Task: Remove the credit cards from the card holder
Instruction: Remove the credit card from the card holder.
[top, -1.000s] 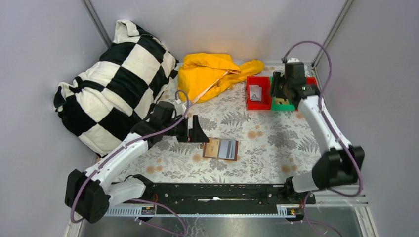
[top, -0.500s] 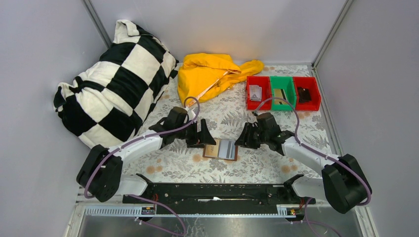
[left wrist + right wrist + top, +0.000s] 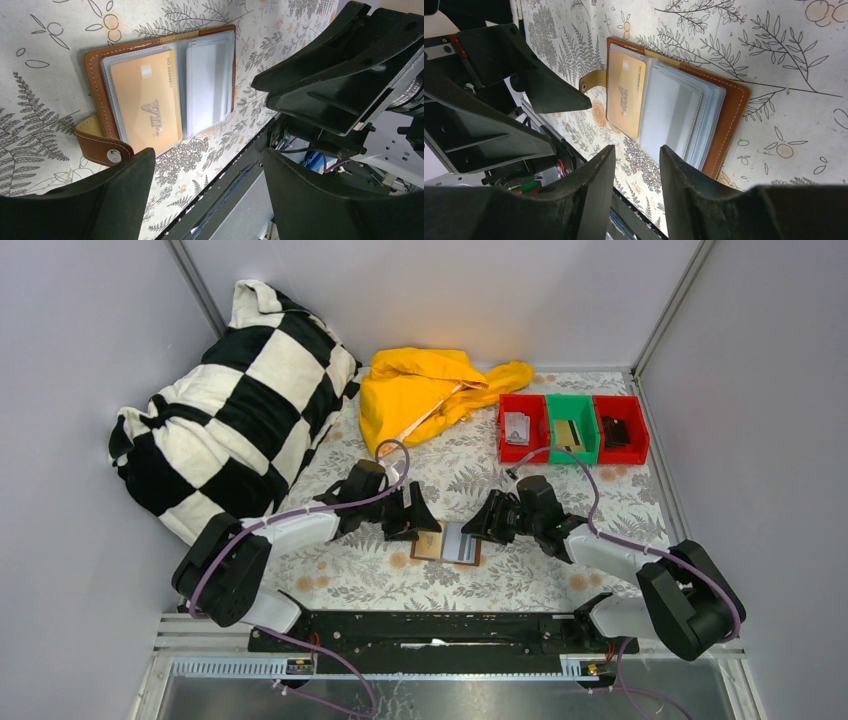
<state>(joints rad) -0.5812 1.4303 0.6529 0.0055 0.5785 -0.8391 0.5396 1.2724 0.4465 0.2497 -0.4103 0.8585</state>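
The card holder (image 3: 447,542) lies between my left gripper (image 3: 425,524) and right gripper (image 3: 481,528), a credit card (image 3: 145,102) seemingly inside.

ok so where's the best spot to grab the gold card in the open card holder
The gold card lies flat in a clear sleeve on the strap-side page of the open card holder, so its faces cannot be pinched. Probably take its long edge by the fold, from above, with the open left end effector. Which side the sleeve opens does not show.
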